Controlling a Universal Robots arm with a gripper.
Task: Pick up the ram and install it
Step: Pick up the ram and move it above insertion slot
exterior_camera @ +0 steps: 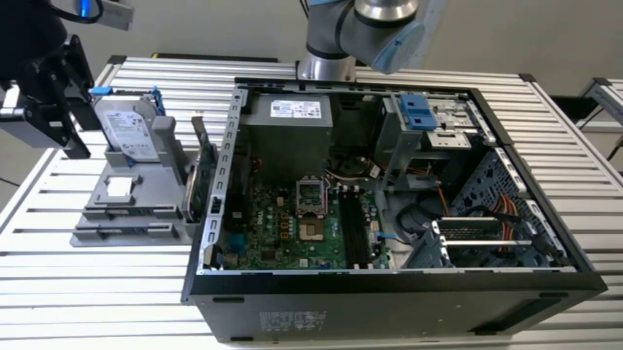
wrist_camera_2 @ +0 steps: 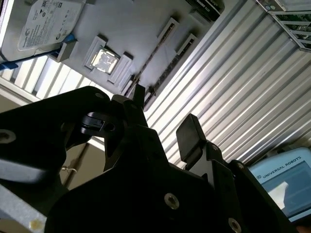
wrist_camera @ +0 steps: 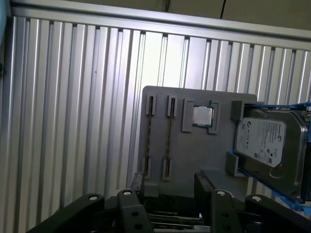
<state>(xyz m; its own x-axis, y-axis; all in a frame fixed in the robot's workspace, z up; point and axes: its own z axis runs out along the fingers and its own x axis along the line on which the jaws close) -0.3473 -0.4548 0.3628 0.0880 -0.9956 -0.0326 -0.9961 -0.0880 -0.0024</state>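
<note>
Gripper [wrist_camera: 170, 194], fingers spread and empty, is hovering near the gray holder [wrist_camera: 194, 155], where the ram [wrist_camera: 169, 138] is standing edge-on in a slot. In the exterior view this holder is lying at nine o'clock from the computer case [exterior_camera: 389, 299].

holder [wrist_camera: 194, 155]: grey | hard drive [wrist_camera: 265, 145]: silver, blue-framed | table [wrist_camera: 73, 107]: ribbed silver | end effector [wrist_camera: 170, 187]: black

Robotics lab, slatted aluminium table [exterior_camera: 98, 306], opened computer case [exterior_camera: 389, 302], grey parts fixture [exterior_camera: 146, 219] beside it, robot arm [exterior_camera: 375, 25] at far edge
</note>
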